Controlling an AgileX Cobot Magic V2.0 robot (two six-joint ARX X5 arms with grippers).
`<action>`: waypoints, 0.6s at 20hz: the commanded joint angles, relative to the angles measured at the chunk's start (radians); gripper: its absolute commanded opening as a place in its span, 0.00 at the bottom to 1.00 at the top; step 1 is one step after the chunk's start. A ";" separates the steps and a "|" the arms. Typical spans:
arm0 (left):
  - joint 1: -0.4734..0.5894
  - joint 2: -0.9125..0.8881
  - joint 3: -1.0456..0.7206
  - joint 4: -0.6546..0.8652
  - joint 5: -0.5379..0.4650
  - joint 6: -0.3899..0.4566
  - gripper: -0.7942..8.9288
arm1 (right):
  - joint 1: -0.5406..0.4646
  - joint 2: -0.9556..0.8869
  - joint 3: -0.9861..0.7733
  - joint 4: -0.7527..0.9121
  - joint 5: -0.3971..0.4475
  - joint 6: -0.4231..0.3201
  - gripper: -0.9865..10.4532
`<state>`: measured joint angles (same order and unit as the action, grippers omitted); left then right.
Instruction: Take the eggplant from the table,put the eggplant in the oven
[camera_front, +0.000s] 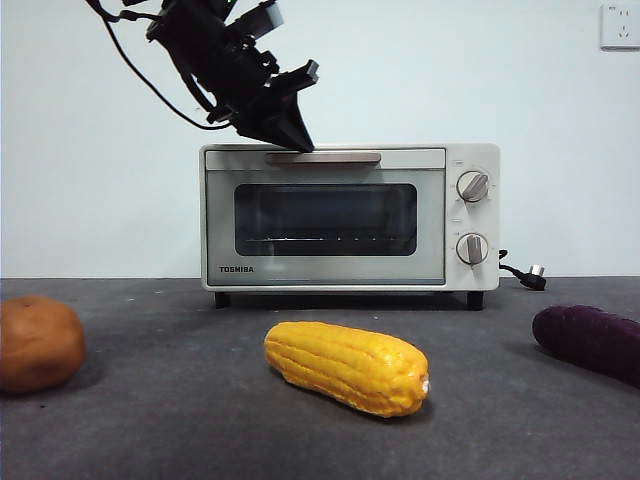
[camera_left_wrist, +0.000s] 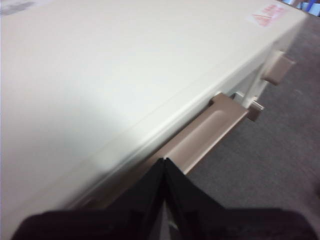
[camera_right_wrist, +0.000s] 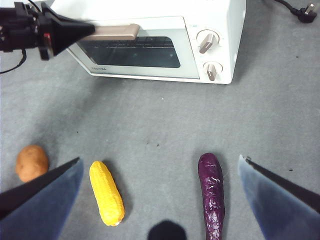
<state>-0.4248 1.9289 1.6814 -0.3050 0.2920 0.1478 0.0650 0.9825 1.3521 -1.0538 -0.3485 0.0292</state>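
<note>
While my shut left gripper (camera_left_wrist: 164, 167) meets the oven (camera_front: 325, 215) handle (camera_left_wrist: 205, 137), my right gripper (camera_right_wrist: 160, 187) gapes empty, eggplant (camera_right_wrist: 212, 195) lengthwise between its jaws.

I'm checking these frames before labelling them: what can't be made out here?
- Eggplant: its stem end is cut off by the bottom edge in the right wrist view, and the front view's right edge crops it too.
- Oven inside: dark glass hides all but a hint of rack.
- Left gripper at the handle: jaws together, but the blurred left wrist view doesn't show whether they touch it.
- Potato: cropped by the front view's left edge.
</note>
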 joint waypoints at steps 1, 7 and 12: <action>-0.030 0.034 -0.023 -0.079 0.004 0.021 0.08 | 0.001 0.004 0.003 0.010 -0.003 -0.009 0.69; -0.101 0.034 -0.023 -0.118 0.006 0.020 0.08 | 0.001 0.004 0.003 0.009 -0.003 -0.009 0.69; -0.164 0.034 -0.023 -0.170 0.007 0.020 0.08 | 0.001 0.004 0.003 0.010 -0.003 -0.011 0.69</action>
<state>-0.5888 1.9350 1.6760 -0.4732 0.3046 0.1574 0.0650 0.9863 1.3521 -1.0538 -0.3485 0.0288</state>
